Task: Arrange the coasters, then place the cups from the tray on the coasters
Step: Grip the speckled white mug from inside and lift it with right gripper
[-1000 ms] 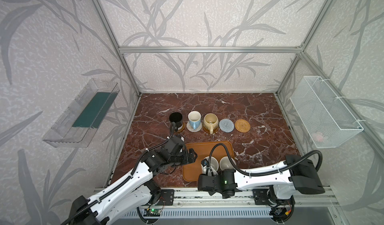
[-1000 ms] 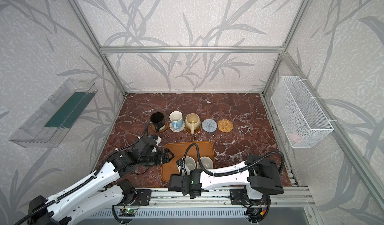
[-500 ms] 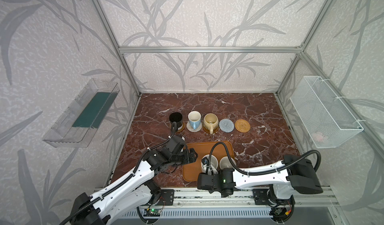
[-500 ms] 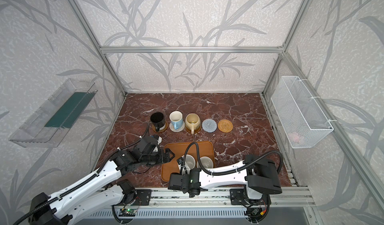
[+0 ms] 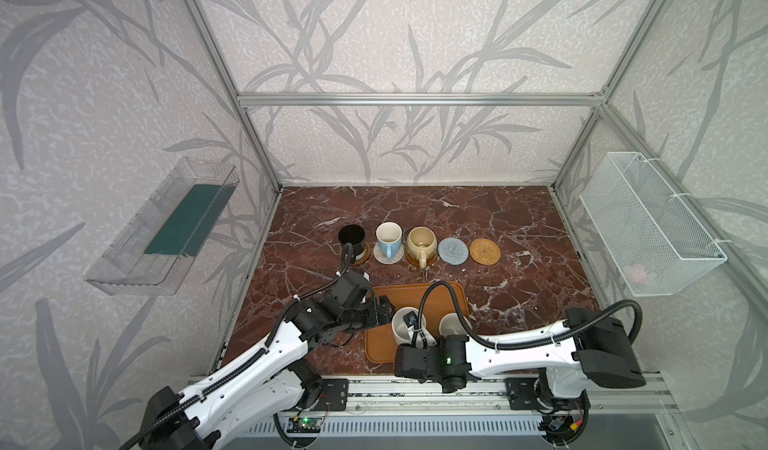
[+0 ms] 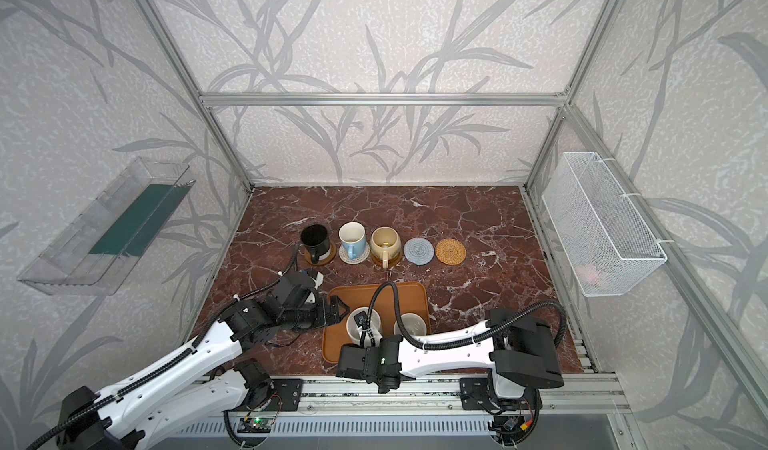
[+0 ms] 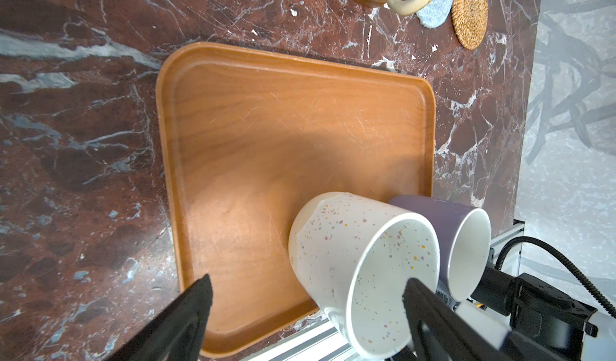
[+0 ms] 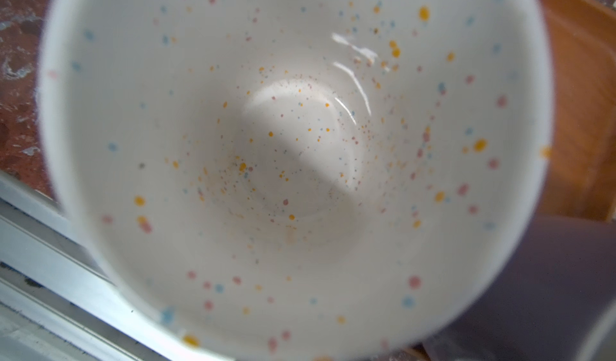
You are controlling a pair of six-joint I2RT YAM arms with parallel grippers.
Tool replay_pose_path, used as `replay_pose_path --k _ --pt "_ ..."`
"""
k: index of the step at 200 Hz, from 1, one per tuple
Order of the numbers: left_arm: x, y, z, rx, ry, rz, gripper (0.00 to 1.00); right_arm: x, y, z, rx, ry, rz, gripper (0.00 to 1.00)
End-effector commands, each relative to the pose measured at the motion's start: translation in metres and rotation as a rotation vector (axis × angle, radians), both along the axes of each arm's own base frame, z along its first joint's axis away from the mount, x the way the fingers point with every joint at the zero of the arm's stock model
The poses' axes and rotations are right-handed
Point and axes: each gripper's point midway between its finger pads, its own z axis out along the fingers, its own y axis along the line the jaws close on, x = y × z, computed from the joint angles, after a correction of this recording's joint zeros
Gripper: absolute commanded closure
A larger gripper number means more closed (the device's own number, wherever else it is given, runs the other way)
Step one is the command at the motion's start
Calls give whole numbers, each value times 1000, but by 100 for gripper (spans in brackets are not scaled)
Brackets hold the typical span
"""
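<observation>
On the orange-brown tray [image 5: 440, 298] [image 6: 399, 298] [image 7: 283, 126] stand a speckled white cup [image 5: 400, 329] [image 7: 333, 242] and a lavender cup [image 5: 451, 325] [image 7: 443, 209]. My right gripper [image 5: 419, 339] is at the speckled cup's near side. Its wrist camera looks straight into the cup [image 8: 300, 142], and its fingers are hidden. My left gripper [image 5: 384, 306] [image 7: 306, 281] hangs open over the tray's left edge, beside the speckled cup. Behind the tray, black [image 5: 352, 238], light blue [image 5: 389, 238] and cream-yellow [image 5: 421, 240] cups stand on coasters. The grey-blue [image 5: 453, 251] and rattan [image 5: 484, 251] coasters are bare.
A clear bin [image 5: 166, 227] with a green sheet hangs on the left wall. On the right wall is a white wire basket [image 5: 648, 227]. An aluminium rail [image 5: 374, 394] runs along the table's front edge, right in front of the tray.
The right wrist has shifted slightly at the speckled cup. The left arm and the other cups stand as before, but the speckled cup has moved a little to the left.
</observation>
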Motion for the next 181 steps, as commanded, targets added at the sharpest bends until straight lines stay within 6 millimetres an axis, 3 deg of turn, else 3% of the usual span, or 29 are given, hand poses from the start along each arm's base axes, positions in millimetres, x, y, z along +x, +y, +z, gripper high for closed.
replay_pose_path --k 1,28,55,121,181 --pt "4 1 16 -14 -33 15 8 5 10 9 53 -29 18 78" --pt "5 1 13 -7 -29 16 8 5 15 14 61 -43 59 57" --pt "5 1 11 -6 -25 14 8 7 17 19 69 -62 79 54" --pt "4 2 13 -8 -28 20 8 14 8 20 32 -93 30 75" --pt "11 -2 26 -63 -75 45 9 19 13 46 138 -136 35 90"
